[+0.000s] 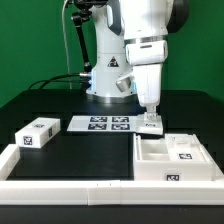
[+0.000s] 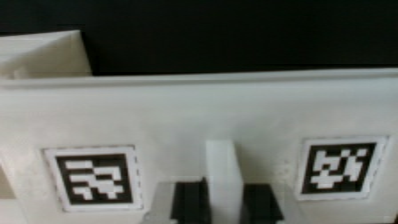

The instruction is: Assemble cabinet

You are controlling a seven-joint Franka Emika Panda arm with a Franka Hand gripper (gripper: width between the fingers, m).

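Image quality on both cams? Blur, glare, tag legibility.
Exterior view: even light, no harsh glare; cabinet body washes out, white on white, edges faint; marker board tags coarse but distinct. Wrist view: soft focus, white panel fills the frame, its tags legible, dark fingers cropped by the frame edge.

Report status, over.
Gripper shut on separate white panel, at a thin rib. Small block lies apart, exterior view's left. No obstruction seen.

The small block [image 1: 37, 133] lies at the exterior view's left, the cabinet body [image 1: 150, 170] right, the marker board [image 1: 100, 124] behind.
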